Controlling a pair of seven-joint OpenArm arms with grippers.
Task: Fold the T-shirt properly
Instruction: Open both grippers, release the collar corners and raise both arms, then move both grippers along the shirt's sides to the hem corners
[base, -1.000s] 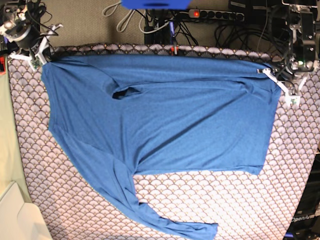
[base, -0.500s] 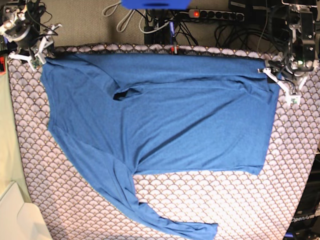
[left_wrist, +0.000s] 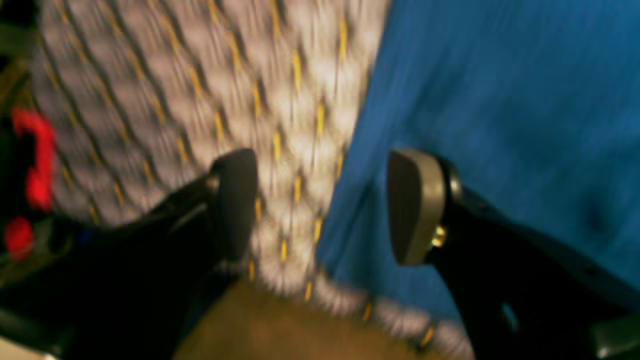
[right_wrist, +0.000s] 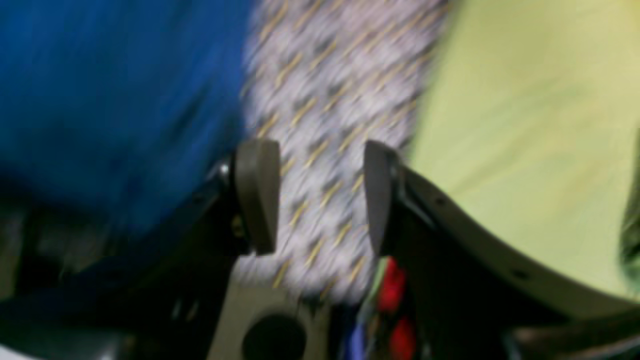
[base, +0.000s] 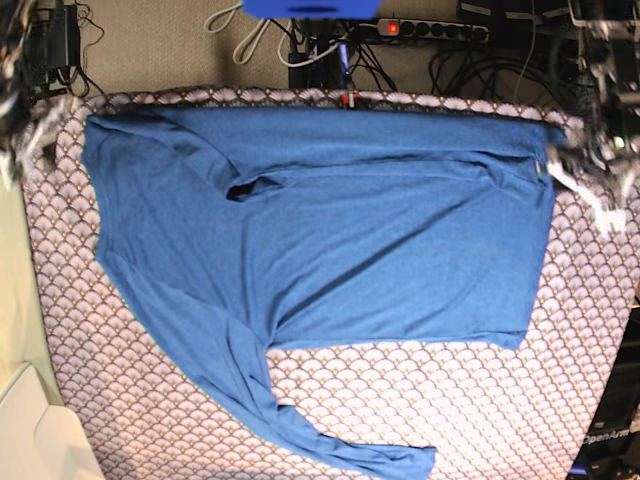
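On the desk (base: 420, 400), the T-shirt (base: 350, 230) shows 1 far-edge fold, 1 sleeve loose; both grippers' jaws open, empty.

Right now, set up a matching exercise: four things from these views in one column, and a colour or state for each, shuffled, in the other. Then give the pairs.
Column one:
1. T-shirt
2. table cover
3. left gripper
4. power strip switch

Column two:
A. scallop-patterned, purple-grey
B. glowing red
C. plain blue, spread flat with one long sleeve trailing toward the near edge
D. open, straddling the shirt's edge, gripping nothing

Pairs: 1-C, 2-A, 3-D, 4-B
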